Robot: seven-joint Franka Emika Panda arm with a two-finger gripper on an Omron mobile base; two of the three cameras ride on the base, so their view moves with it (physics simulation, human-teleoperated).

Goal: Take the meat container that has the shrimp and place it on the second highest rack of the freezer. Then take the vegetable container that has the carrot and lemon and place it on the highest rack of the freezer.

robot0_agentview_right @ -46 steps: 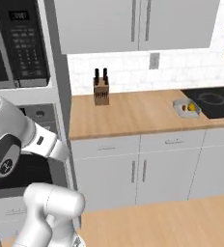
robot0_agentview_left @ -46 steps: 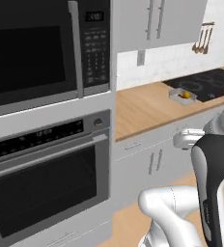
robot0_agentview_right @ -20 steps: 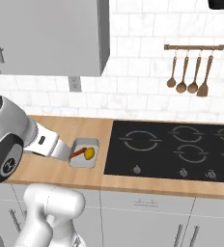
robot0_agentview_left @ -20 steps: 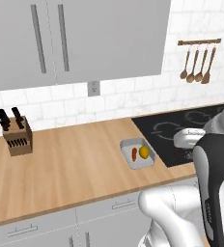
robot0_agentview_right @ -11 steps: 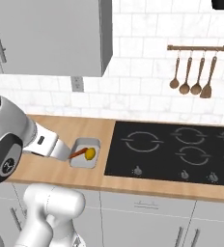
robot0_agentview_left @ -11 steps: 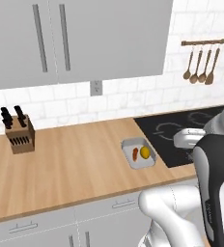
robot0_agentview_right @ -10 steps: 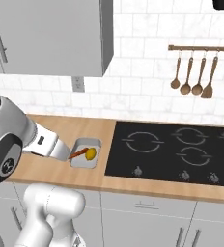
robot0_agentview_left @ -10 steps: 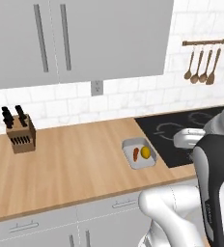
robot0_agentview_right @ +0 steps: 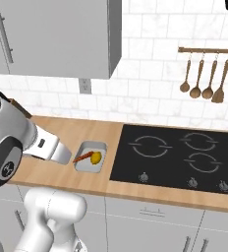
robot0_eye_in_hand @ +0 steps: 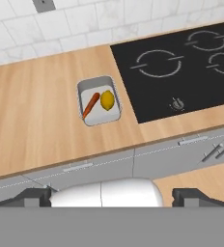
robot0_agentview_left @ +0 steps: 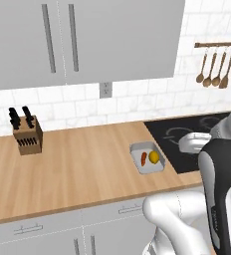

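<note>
Vegetable container (robot0_agentview_left: 147,159) with carrot (robot0_eye_in_hand: 90,104) and lemon (robot0_eye_in_hand: 107,100) on counter (robot0_agentview_left: 77,164), just left of black cooktop (robot0_agentview_right: 185,151), gripper (robot0_eye_in_hand: 113,195) wide apart and empty, short of counter edge

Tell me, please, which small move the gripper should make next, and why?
Probably it should come down toward the vegetable container. The gripper is open and holds nothing, still short of the wooden counter. The tub, with carrot and lemon, sits untouched beside the black cooktop.
</note>
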